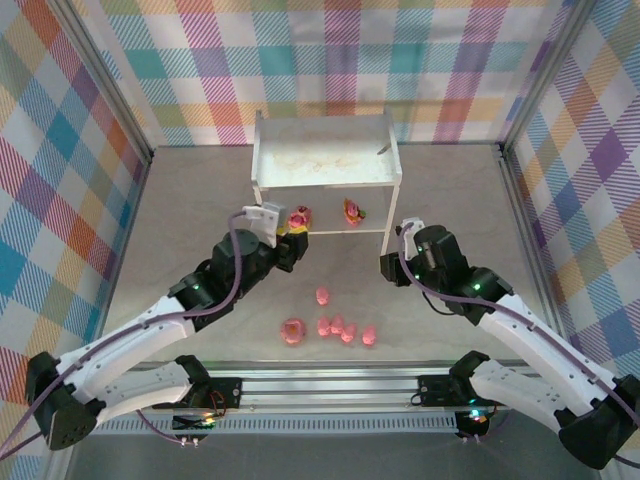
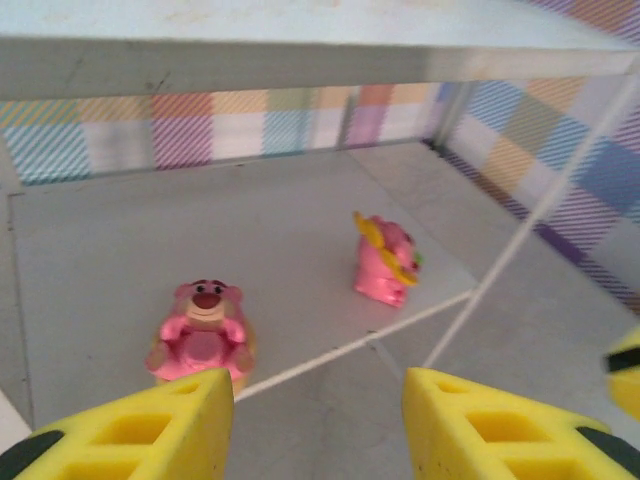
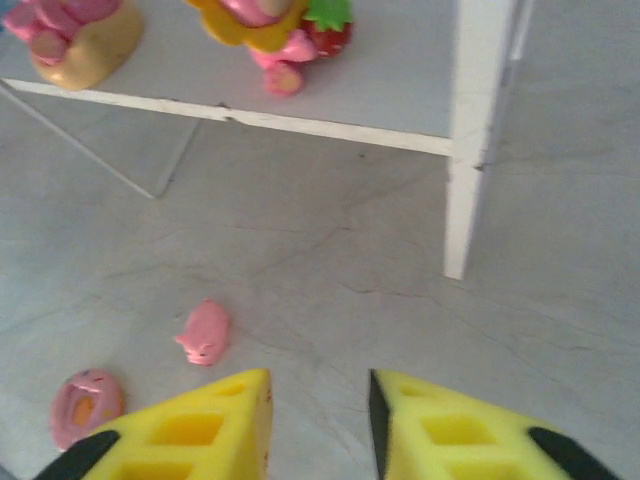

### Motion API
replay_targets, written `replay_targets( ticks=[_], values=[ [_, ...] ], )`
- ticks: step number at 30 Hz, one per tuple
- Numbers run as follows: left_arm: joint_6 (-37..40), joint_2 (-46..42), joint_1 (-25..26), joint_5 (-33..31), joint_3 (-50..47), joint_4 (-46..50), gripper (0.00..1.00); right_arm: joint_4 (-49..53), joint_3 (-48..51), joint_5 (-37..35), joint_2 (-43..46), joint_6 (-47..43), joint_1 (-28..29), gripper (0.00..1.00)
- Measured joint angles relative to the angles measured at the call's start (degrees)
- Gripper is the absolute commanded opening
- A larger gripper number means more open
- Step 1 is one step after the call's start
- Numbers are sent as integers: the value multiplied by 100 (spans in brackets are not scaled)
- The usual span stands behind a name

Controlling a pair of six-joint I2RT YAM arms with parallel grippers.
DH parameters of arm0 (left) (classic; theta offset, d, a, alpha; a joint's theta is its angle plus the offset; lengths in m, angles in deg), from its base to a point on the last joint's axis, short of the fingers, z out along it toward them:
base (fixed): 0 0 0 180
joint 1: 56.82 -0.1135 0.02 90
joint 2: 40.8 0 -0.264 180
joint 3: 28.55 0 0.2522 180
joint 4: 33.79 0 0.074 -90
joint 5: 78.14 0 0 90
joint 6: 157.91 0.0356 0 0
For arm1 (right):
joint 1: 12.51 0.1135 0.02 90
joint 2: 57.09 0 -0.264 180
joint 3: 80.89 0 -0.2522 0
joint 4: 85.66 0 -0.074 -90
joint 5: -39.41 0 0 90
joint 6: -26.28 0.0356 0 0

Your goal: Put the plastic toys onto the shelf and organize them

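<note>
The white shelf (image 1: 325,150) stands at the back centre. On its lower tier (image 2: 120,260) sit the pink-red figure (image 2: 200,333) and the yellow-orange-red figure (image 2: 385,260). My left gripper (image 2: 318,400) hovers just in front of that tier's edge, open, with nothing between its yellow fingers. Several pink pigs (image 1: 345,330) and a pink ring donut (image 1: 292,331) lie on the table in front of the shelf, one pig (image 1: 322,296) apart from the rest. My right gripper (image 3: 320,400) hangs over bare table near the shelf's right front leg (image 3: 470,180), jaws a narrow gap apart and empty. The pig (image 3: 205,332) and the donut (image 3: 85,405) lie to its left.
Checkered cloth walls on metal posts (image 1: 115,90) enclose the table on three sides. The shelf's thin legs (image 2: 520,250) and lower edge stand close to both grippers. The shelf's top tier (image 1: 320,165) is bare and scuffed. Both arm bases sit on a rail (image 1: 320,385) at the near edge.
</note>
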Motion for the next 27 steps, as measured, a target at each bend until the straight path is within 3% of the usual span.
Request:
replay_targets(
  ticks=[4,10,15,20,27],
  values=[
    [-68,-658,42,-90,-122,369,49,-332,2,396,-116,72,52,24],
    [-555,-1425,50,-1676,-136,1438,53,-1412,35,492,-409,396,570,21],
    [-850,-1373,44,-2524,-136,2020,54,-2070,-22,98,-1189,581,1134,20],
    [-992,-933,-155,-2693,-157,2181,53,-2500,-190,-472,-1897,741,1414,19],
    [-1021,-669,-1025,-2382,-472,1869,54,-3112,-415,-1316,-2297,745,1613,19]
  ],
)
